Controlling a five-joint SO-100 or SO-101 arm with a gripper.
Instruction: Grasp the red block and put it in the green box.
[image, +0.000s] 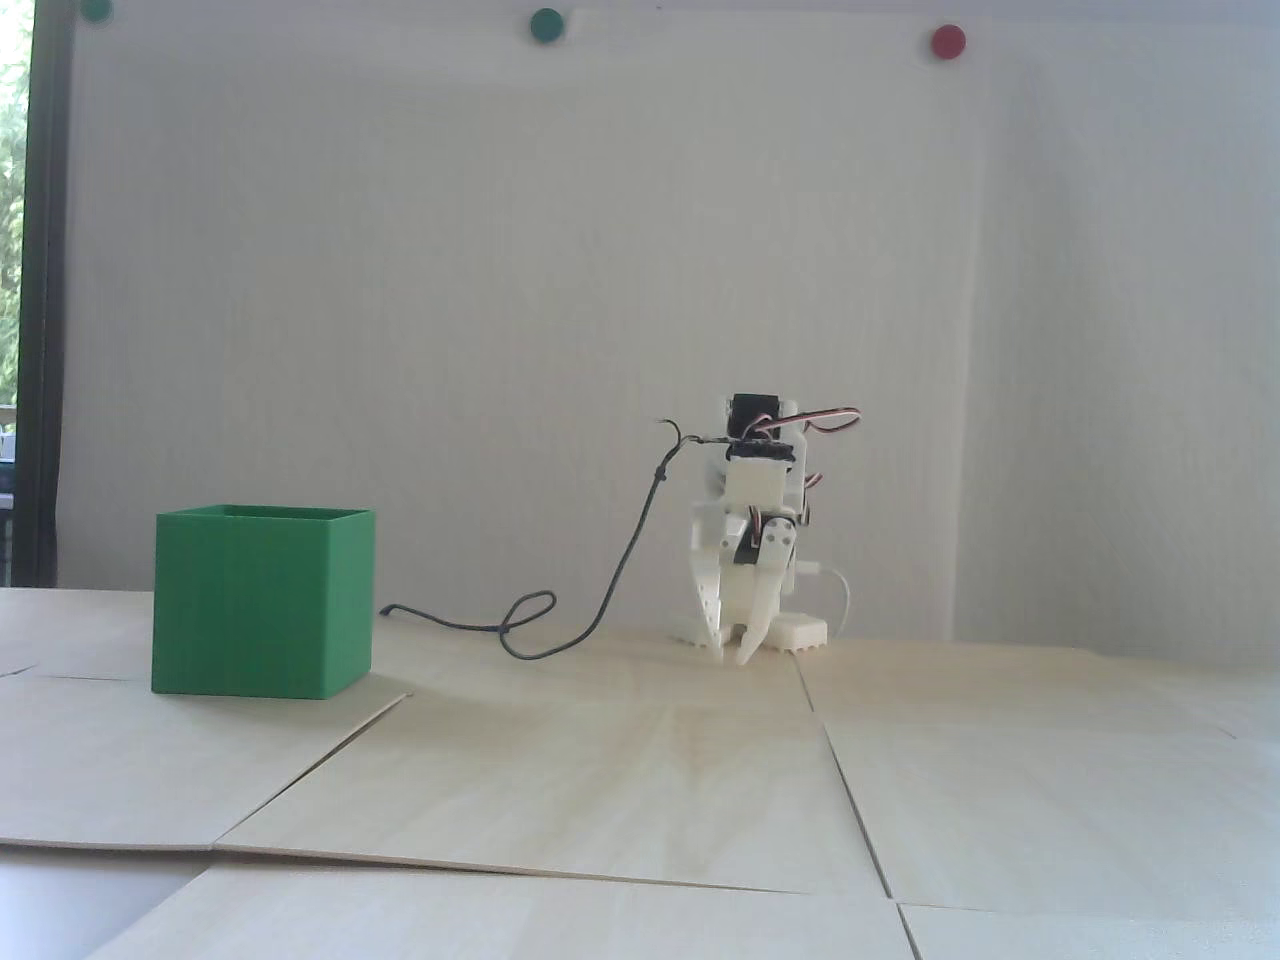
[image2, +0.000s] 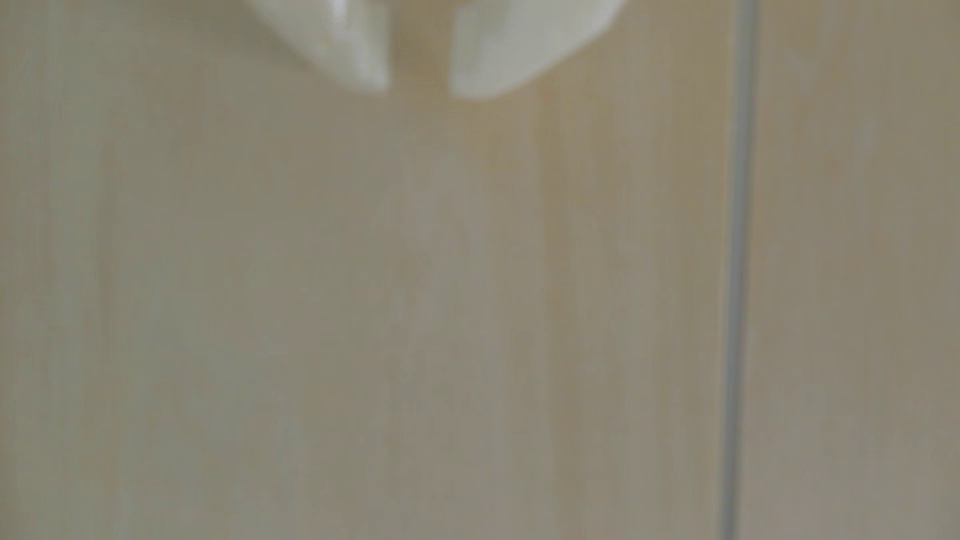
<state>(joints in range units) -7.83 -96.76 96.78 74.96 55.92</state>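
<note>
The green box (image: 262, 600) stands on the wooden table at the left of the fixed view, open side up; its inside is hidden from this low angle. The red block shows in neither view. My white arm is folded low at the back of the table, right of centre, and the gripper (image: 732, 650) points down with its tips almost on the wood, well to the right of the box. In the wrist view the gripper (image2: 418, 91) enters from the top edge, its two blurred white fingertips (image2: 358, 62) only a narrow slit apart with bare wood behind and nothing between them.
A thin dark cable (image: 600, 600) loops over the table between the box and the arm. Seams (image: 850, 790) split the wooden boards; one seam (image2: 737, 259) runs right of the fingertips. Round green (image: 546, 24) and red (image: 947, 41) dots sit on the wall.
</note>
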